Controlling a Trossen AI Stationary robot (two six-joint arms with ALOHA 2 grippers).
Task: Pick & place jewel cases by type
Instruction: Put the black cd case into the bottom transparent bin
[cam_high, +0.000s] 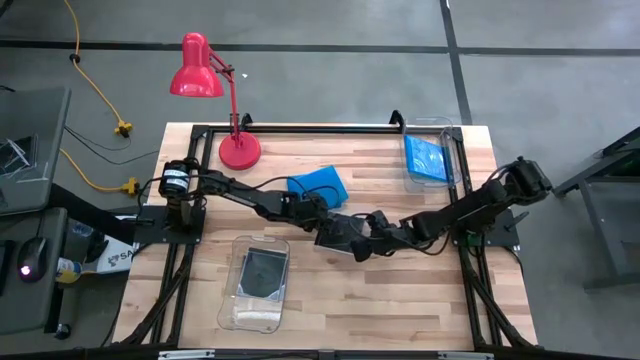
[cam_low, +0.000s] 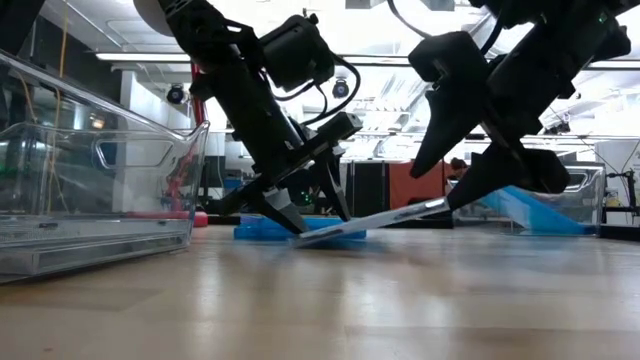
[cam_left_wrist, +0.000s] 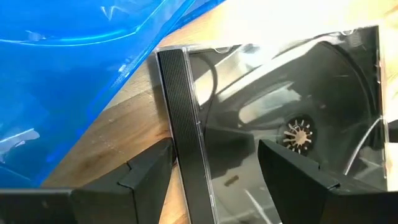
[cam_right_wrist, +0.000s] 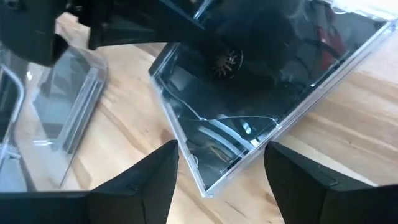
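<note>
A dark jewel case (cam_low: 385, 221) with a clear lid stands tilted at the table's middle. Its spine edge (cam_low: 300, 241) is on the wood and its other end is raised toward my right gripper (cam_low: 440, 190). My left gripper (cam_left_wrist: 214, 158) is open and points down astride that spine edge, one finger outside it and one over the case's face. My right gripper (cam_right_wrist: 221, 152) has the raised corner between its fingers. A blue jewel case (cam_high: 318, 185) lies flat just beyond the grippers. In the high view the two grippers (cam_high: 350, 237) meet over the dark case and hide it. My left gripper has one finger (cam_left_wrist: 146, 177) right beside the case's black spine (cam_left_wrist: 183, 143) and the other in front of its face; I cannot tell whether either touches. My right gripper holds the case's raised corner (cam_right_wrist: 211, 183), a fingertip (cam_right_wrist: 171, 155) at each of the two edges that meet there. The fingers slant down from the table's right. That end is lifted clear; the spine edge stays on the table.
A clear bin (cam_high: 258, 283) with a dark case in it stands near the front left. A second clear bin (cam_high: 432, 158) at the far right holds blue cases. A red desk lamp (cam_high: 215, 100) stands at the far left.
</note>
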